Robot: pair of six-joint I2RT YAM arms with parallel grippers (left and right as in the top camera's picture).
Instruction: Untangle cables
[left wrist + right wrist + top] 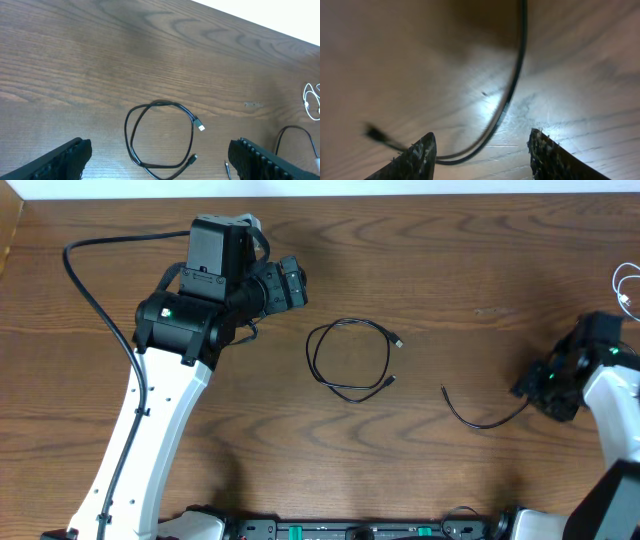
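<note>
**Right gripper straddles black cord near right edge; loop lies free mid-table**

Left gripper [160,150] is spread wide and empty, on the far-left side of the looped black cable [350,360]. The loop lies mid-table with bare wood all round. Second black cable [480,415] curves toward the right gripper [538,385]. In the wrist view its fingers [415,155] are partly spread, the cord runs between them on the wood, and neither pad touches it. White cable [627,288] lies apart at the right edge of the table [450,240], cut off by the frame.
</note>
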